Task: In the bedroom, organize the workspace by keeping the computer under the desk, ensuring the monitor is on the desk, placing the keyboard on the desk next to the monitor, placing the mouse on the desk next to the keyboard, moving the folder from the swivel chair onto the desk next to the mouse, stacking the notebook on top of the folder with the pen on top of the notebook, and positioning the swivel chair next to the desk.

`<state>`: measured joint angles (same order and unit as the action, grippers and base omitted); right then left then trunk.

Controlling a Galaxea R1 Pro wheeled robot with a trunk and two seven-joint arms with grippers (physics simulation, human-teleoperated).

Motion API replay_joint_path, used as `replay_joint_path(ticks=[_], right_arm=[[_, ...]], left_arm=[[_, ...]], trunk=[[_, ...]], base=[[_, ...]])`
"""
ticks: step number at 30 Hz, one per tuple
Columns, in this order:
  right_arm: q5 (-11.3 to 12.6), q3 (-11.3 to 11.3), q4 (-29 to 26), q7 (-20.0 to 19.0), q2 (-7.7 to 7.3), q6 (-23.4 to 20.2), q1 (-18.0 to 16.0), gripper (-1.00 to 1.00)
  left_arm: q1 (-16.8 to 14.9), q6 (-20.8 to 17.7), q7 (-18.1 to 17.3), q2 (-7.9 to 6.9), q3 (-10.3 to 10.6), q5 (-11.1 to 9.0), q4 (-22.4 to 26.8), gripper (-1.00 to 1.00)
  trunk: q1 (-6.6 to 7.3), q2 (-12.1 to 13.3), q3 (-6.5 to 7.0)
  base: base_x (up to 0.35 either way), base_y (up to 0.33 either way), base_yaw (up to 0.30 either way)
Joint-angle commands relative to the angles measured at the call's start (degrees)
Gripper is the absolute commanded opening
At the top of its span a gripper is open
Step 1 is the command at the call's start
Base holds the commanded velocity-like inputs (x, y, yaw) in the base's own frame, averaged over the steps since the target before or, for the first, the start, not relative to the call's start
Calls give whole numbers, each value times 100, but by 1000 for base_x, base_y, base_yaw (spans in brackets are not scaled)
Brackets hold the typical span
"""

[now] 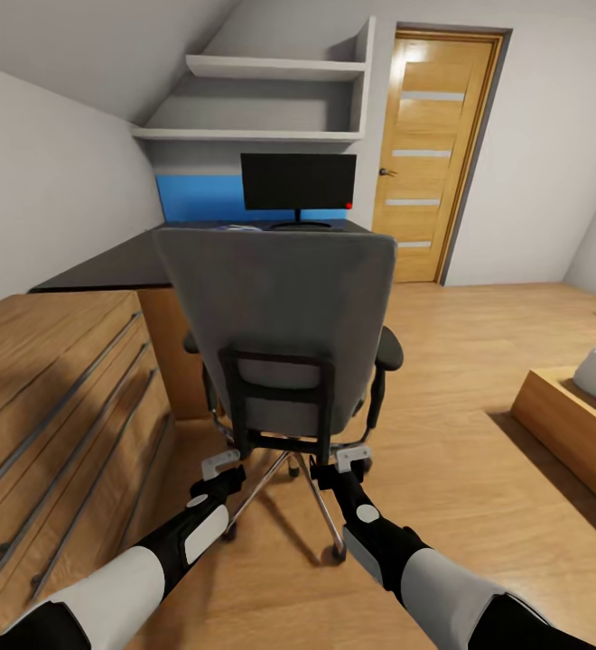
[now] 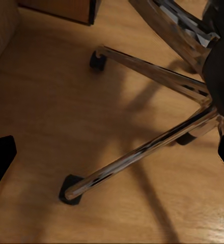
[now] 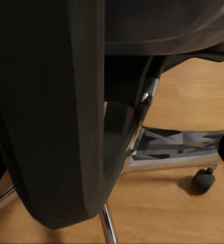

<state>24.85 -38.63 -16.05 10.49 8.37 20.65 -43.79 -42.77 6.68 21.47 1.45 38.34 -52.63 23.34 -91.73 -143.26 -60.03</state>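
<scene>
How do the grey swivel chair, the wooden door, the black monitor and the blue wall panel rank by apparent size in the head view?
1. Grey upholstered swivel chair, nearest the camera, so inflated.
2. Light wooden door.
3. Thin black widescreen monitor.
4. Blue wall panel, partly hidden behind the monitor, so its rank is unsure.

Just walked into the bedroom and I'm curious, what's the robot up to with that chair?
The robot stands right behind the swivel chair, both arms reaching low toward the back of its seat, the left gripper and right gripper at the frame under the backrest. The chair faces the desk, where the monitor stands. Whether either gripper is clamped on the chair is unclear.
</scene>
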Motion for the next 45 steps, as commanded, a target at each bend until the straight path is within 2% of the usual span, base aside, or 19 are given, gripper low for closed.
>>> replay_joint_path(ticks=[1,21,38,45], right_arm=[[53,-13,5,49,-2,27,-7,100],[46,-20,6,49,-3,27,-7,100],[46,-28,6,16,6,22,-7,100],[38,-30,-6,13,6,19,-7,100]], left_arm=[[-9,35,24,-4,42,-10,8,100],[-5,29,32,3,42,-18,7,100],[-4,28,32,-4,42,-19,3,100],[-5,27,32,-4,42,-24,3,100]], trunk=[[-2,-2,-4],[-2,-2,-4],[-2,-2,-4],[-2,-2,-4]], base=[[320,0,-28],[312,-51,-3],[85,-87,0],[2,-52,138]])
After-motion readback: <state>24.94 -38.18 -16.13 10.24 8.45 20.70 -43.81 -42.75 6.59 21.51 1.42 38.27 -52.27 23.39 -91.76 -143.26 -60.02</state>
